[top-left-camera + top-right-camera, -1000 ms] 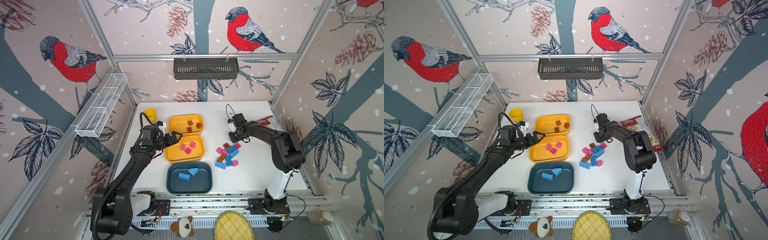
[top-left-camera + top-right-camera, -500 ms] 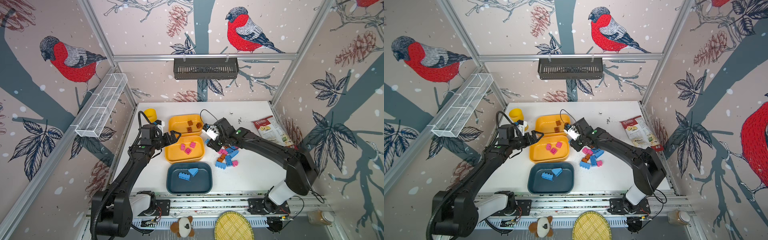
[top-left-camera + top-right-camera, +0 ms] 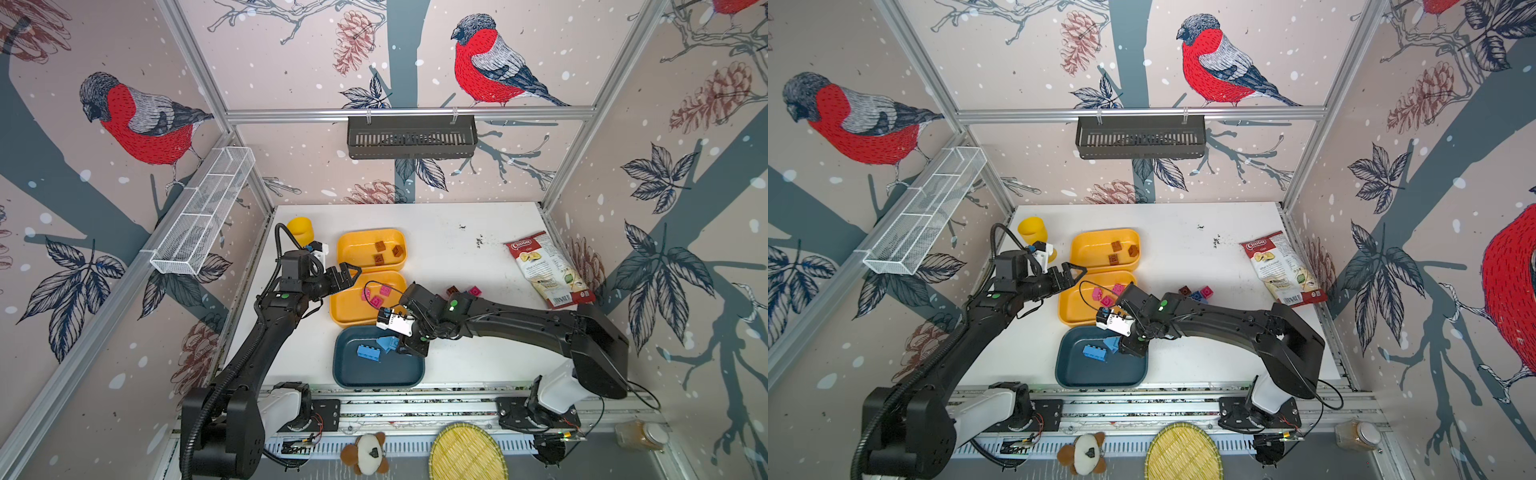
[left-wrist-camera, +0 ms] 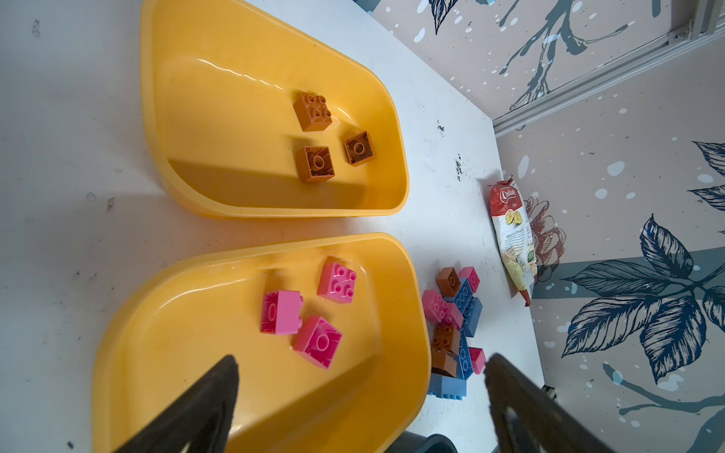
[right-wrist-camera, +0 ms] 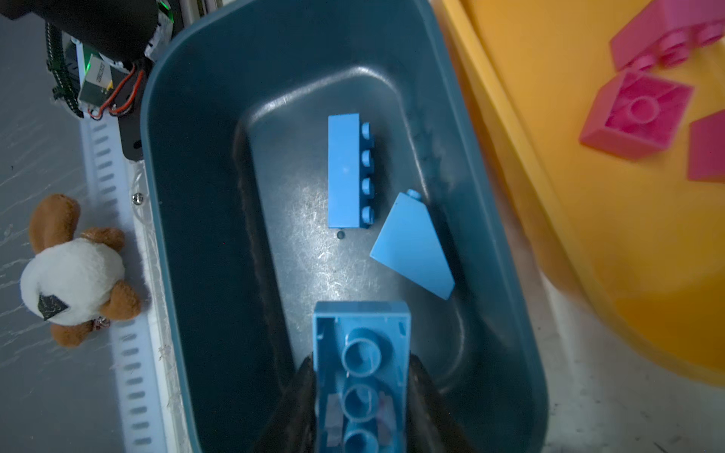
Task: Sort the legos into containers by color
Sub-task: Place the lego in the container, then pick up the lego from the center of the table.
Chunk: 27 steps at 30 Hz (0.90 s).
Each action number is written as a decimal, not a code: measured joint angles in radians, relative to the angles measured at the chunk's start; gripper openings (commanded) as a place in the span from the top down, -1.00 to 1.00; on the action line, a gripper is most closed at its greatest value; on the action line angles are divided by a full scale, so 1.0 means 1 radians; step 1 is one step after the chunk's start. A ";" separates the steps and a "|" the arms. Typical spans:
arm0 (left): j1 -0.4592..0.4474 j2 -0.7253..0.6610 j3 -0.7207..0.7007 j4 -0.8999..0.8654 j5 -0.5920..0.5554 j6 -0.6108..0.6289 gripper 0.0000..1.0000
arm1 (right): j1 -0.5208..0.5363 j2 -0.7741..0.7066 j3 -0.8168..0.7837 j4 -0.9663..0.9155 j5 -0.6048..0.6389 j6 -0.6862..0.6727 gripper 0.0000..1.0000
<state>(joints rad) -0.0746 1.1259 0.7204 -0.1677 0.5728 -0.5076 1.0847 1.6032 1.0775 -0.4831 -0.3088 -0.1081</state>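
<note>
Holding a blue brick [image 5: 361, 325] between its fingers, your right gripper [image 5: 361, 366] has both jaws pressed on the long sides, above the teal tray [image 5: 188, 235]. Inside this tray lie a long brick [image 5: 345, 168] and a wedge [image 5: 412, 251]. Half a second ago the gripper was beside the yellow trays. Your left gripper [image 3: 352, 272], jaws wide apart and empty, hovers behind the teal tray, at the edge of the yellow tray [image 3: 345, 307] with pink bricks [image 3: 376, 301].

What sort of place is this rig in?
Probably a lab robot cell: aluminium frame with bird-print wall panels, left arm and right arm on a base rail, staged props like the chips bag.
</note>
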 measured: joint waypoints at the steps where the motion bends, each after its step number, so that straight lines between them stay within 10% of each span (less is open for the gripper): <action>1: 0.000 0.000 0.000 0.000 0.000 0.000 -0.94 | -0.002 0.002 0.000 -0.005 0.021 -0.001 -0.16; 27: 0.002 0.026 0.008 0.002 0.003 0.003 -0.94 | -0.461 0.060 0.105 -0.092 0.256 -0.004 -0.32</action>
<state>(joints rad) -0.0727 1.1519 0.7284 -0.1654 0.5755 -0.5045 0.6235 1.6634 1.1828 -0.5751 -0.0528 -0.1123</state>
